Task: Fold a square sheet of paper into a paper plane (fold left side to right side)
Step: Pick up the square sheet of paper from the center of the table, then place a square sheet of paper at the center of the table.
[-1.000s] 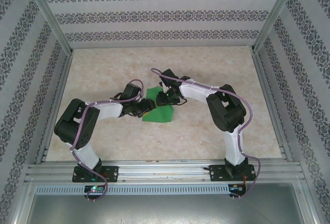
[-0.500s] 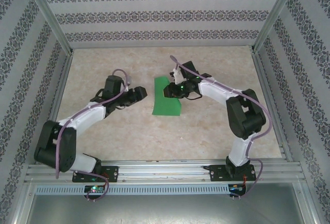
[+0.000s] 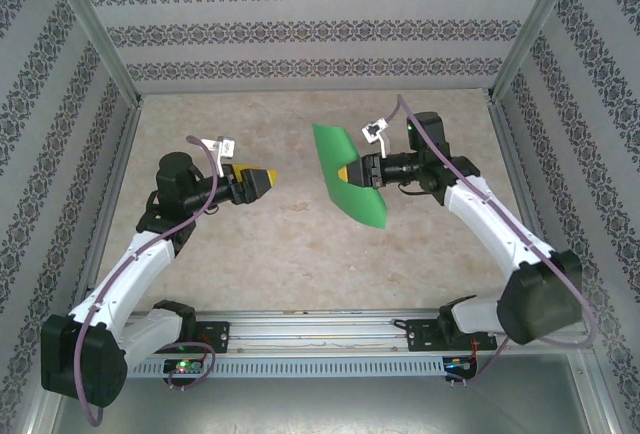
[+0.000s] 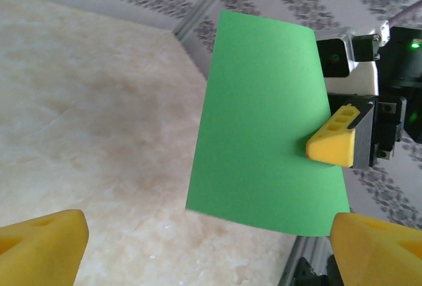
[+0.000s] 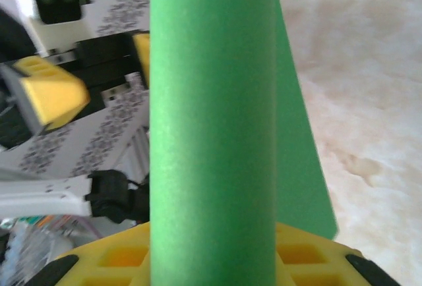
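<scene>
Over the marbled tabletop [image 3: 300,264] the right gripper [image 3: 352,172] pinches the square sheet of paper [image 3: 335,154] upright in mid-air; the left gripper [image 3: 262,179] gapes wide, well apart. Left-to-right fold looks pending: lay it flat first.

Light is bright, even; the close green paper [image 5: 211,134] seems slightly blurred.

Tally: one green paper sheet [image 3: 348,176], one marbled worktop [image 3: 300,254], three patterned walls [image 3: 320,29] around it. Two robot arms, the left arm [image 3: 130,264] and the right arm [image 3: 500,229], each ending in one pincer: left pincer [image 3: 262,180], right pincer [image 3: 350,174], two in all. Each pincer carries two yellow-tipped fingers [image 4: 39,246], so four fingers counted altogether.
</scene>
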Controlling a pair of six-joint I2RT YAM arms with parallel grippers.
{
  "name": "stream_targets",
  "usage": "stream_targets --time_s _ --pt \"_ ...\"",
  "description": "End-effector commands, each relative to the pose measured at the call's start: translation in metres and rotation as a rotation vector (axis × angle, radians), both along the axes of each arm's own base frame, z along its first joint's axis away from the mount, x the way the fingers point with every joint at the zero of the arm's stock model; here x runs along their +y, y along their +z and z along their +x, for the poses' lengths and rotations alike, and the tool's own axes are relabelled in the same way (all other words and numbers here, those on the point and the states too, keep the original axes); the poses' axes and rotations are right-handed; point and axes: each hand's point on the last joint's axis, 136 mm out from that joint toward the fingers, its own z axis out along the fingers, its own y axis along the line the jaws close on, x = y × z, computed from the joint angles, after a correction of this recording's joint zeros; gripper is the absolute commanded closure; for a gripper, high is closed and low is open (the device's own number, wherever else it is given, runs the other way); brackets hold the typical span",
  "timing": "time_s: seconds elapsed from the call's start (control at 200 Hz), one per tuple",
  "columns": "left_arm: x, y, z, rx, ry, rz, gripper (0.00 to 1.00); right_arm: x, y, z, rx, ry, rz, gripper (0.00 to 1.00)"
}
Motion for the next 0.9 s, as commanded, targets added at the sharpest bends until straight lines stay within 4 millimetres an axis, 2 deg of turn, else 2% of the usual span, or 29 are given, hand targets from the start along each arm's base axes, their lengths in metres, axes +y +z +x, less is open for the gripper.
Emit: stream_targets --time_s 0.0,0.11,0.285,0.545,0.63,0.804,0.894 --pt "-0.011 0.031 -0.013 -0.132 -0.107 -0.067 0.05 0.008 0.029 -0.028 -0.038 0.121 0.123 0.69" --pt "-0.020 0.046 -0.024 -0.189 -0.168 -0.099 0.05 0.016 0.048 -0.043 -0.078 0.167 0.176 0.70" --pt "-0.035 0.062 -0.036 -0.257 -0.232 -0.112 0.04 0.030 0.064 -0.058 -0.108 0.228 0.210 0.70" --pt "-0.059 0.058 -0.041 -0.240 -0.312 -0.091 0.07 0.047 0.067 -0.061 -0.119 0.278 0.218 0.70" --pt "-0.064 0.058 -0.041 -0.235 -0.330 -0.089 0.18 0.050 0.063 -0.055 -0.113 0.268 0.209 0.70" --pt "-0.065 0.050 -0.035 -0.208 -0.313 -0.066 0.58 0.049 0.053 -0.045 -0.108 0.226 0.180 0.69" --pt "-0.063 0.046 -0.032 -0.192 -0.293 -0.052 0.75 0.046 0.048 -0.040 -0.104 0.199 0.167 0.69"
